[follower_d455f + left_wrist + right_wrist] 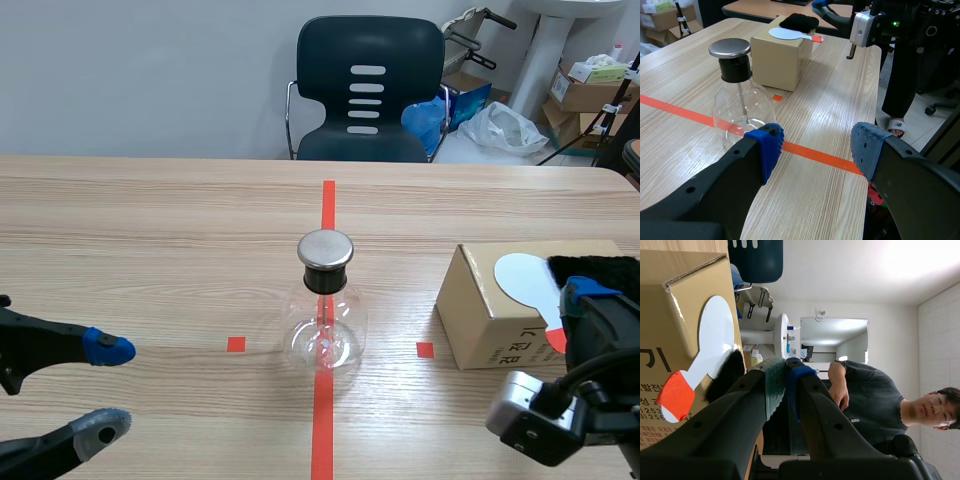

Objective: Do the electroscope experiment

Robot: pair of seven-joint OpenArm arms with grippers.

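The electroscope [326,320], a clear glass flask with a black stopper and a flat metal cap [326,250], stands upright on the wooden bench [150,230], right on the orange-red tape line. To the flask's right, and apart from it, sits a cardboard box [490,320]. A white paddle [528,280] with a red-tipped handle lies on the box top, and a black cloth [595,268] lies beside it on the side away from the flask. The left gripper [107,388] hangs low to the flask's left, fingers partly open and holding nothing; from its wrist camera the flask stands just ahead of its blue-padded finger. The right gripper [785,375] is past the box from the flask, its pads pressed together on nothing, tips close to the cloth. A dark chair [370,90] stands beyond the flask, past the bench's far edge.
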